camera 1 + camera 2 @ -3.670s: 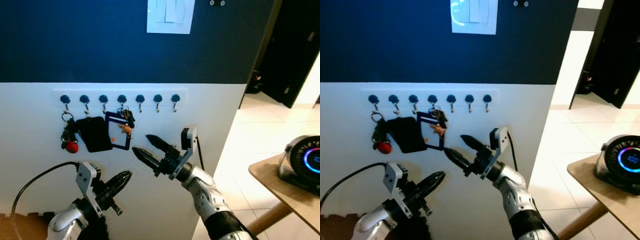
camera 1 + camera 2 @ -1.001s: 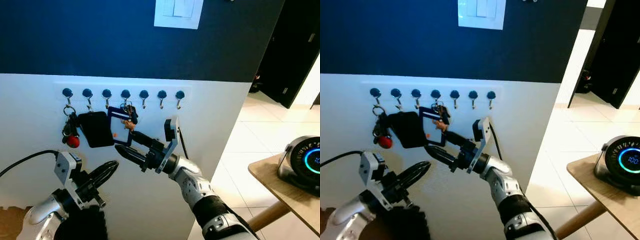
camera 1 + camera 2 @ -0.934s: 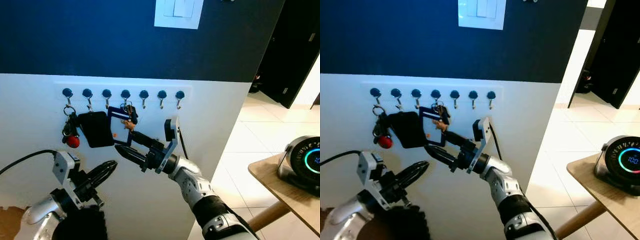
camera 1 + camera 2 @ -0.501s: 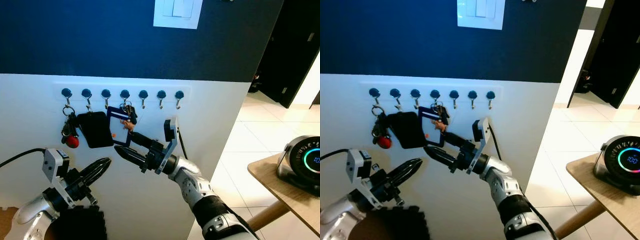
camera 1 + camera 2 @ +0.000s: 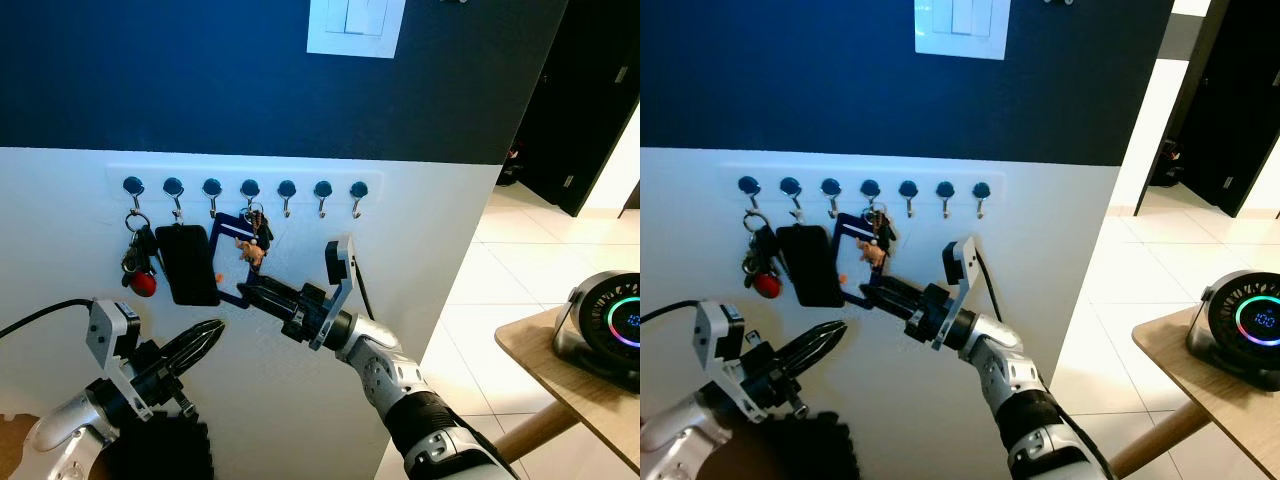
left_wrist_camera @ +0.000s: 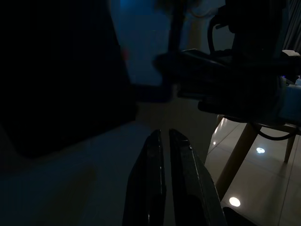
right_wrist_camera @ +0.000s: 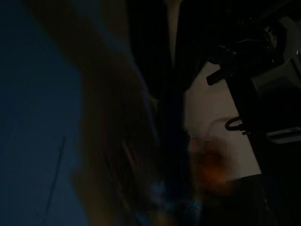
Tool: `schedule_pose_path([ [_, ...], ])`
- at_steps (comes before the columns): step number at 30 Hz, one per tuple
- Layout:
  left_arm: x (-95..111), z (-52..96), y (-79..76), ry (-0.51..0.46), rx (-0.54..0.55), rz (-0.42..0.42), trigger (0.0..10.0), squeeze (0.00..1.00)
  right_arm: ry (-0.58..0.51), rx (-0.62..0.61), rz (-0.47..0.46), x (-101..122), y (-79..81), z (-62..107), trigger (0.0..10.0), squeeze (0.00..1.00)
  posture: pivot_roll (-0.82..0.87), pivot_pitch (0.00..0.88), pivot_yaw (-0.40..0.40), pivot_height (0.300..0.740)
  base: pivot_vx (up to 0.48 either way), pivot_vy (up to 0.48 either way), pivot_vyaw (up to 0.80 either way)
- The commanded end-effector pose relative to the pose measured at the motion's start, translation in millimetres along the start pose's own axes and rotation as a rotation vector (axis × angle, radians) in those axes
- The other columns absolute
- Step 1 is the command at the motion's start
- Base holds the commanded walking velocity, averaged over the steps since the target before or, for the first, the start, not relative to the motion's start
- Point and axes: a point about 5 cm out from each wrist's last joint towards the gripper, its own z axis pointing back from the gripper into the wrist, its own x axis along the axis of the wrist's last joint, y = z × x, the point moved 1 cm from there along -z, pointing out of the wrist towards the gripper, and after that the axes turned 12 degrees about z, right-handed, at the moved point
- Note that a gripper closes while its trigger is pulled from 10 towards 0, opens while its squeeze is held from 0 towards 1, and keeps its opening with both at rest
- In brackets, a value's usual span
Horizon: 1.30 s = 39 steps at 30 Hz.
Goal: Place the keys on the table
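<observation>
Hook rail (image 5: pixel 245 187) on white wall, black pouch (image 5: pixel 186 264) beside keys (image 5: pixel 250 235). Right gripper (image 5: pixel 247 293) clenched on blue tag under keys; left gripper (image 5: pixel 205 335) closed, empty, below.

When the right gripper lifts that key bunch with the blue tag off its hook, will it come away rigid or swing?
Probably swing: the key bunch dangles loosely from one hook. The blue tag in the right gripper looks flat and stiff. Likely light; its ring may snag.

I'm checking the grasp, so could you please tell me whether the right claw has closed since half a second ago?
Yes. The right claw, open before, is now shut on the blue card holder hanging with the keys below the hook rail.
</observation>
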Motion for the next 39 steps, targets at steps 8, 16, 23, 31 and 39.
schedule_pose_path([
  [8,-2,-3.5,-1.2,0.037,-0.024,-0.007,10.0,0.0,-0.034,0.053,-0.029,1,13.4,-20.8,0.0,0.0,0.06,0.029,-0.077,0.74,0.0,0.0,0.0],
  [16,-3,-4.2,-1.0,0.044,-0.022,-0.007,10.0,0.0,-0.076,0.049,-0.016,10,12.3,-21.6,0.0,0.0,0.06,0.026,-0.079,0.74,0.0,0.0,0.0],
  [23,-3,-6.0,-1.8,0.046,-0.027,-0.003,10.0,0.0,-0.158,0.025,0.026,32,9.0,-23.4,4.9,0.0,0.06,0.035,-0.077,0.74,0.0,0.0,0.0],
  [31,-6,-8.8,-2.9,0.063,-0.039,0.002,10.0,0.0,-0.206,-0.014,0.044,51,3.6,-26.2,10.0,0.0,0.05,0.039,-0.07,0.74,0.0,0.0,0.0],
  [39,-9,-10.4,-4.6,0.089,-0.051,0.003,10.0,0.0,-0.018,-0.052,-0.021,33,1.4,-29.9,10.0,0.0,0.05,0.039,-0.069,0.74,0.0,0.0,0.0],
])
